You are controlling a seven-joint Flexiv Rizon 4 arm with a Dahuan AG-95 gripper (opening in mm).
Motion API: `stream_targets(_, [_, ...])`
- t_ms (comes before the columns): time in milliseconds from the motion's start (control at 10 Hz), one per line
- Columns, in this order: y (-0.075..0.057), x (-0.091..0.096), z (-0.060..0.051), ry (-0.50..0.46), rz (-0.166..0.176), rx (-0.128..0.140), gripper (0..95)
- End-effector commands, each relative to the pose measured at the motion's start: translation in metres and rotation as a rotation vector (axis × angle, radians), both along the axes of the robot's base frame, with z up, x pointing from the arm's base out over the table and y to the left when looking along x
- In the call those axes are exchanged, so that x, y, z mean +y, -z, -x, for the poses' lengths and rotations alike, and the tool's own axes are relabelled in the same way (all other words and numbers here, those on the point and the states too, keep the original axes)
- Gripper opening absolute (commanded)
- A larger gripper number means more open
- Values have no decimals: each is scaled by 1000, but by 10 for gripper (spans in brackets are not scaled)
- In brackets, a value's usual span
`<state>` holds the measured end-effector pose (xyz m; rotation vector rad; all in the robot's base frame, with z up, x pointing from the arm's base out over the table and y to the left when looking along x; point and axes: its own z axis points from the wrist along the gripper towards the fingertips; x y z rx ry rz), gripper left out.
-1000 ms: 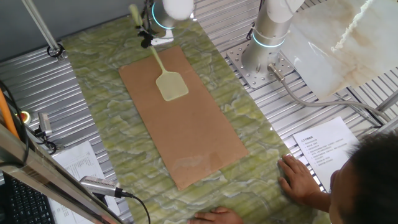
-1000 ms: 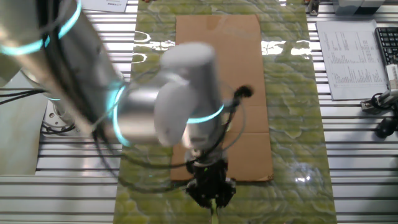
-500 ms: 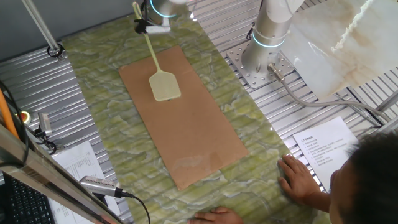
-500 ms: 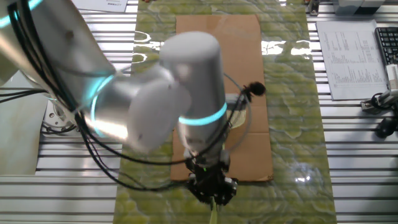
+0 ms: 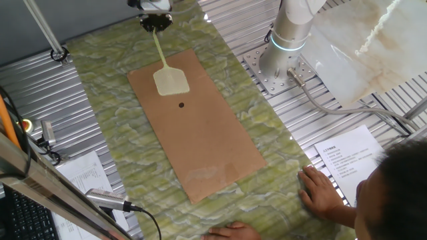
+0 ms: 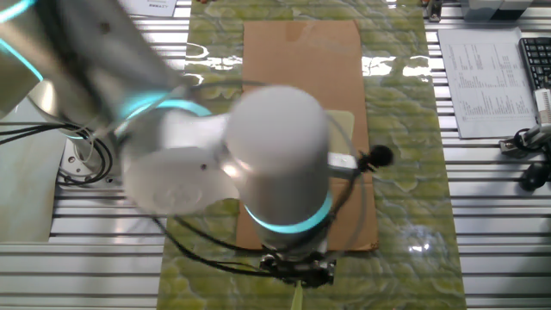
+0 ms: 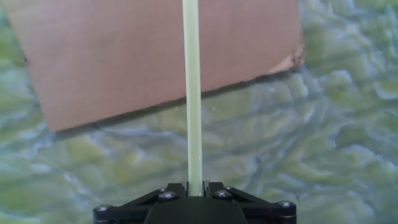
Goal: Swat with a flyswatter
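Note:
The pale yellow-green flyswatter [image 5: 169, 79] hangs above the far end of the brown board [image 5: 200, 133], its mesh head raised and its handle running up to my gripper [image 5: 155, 23]. A small dark spot [image 5: 181, 105] lies on the board just in front of the head. In the hand view the handle [image 7: 192, 93] runs straight out from between the gripper's [image 7: 194, 186] fingers over the board's edge [image 7: 155, 62]. The gripper is shut on the handle. In the other fixed view the arm's body hides most of the swatter; the gripper [image 6: 297, 269] and the end of the handle show below it.
A green marbled mat [image 5: 113, 133] covers the table under the board. The robot base [image 5: 287, 47] stands at the far right. A person's hands [image 5: 320, 190] rest at the near right edge of the mat. Papers [image 5: 347, 157] and cables lie on the metal table.
The gripper has risen and moved toward the far end, lifting the swatter head off the board and back. The dark spot, covered before, now shows.

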<state>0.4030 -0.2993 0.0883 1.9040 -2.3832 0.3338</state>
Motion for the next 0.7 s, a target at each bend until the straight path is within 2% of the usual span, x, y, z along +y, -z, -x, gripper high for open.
stream_targets(100, [-4,6,-9,-91,-7,39,0])
stream_targets(700, [8,3,-23,-111,-3,45,0])
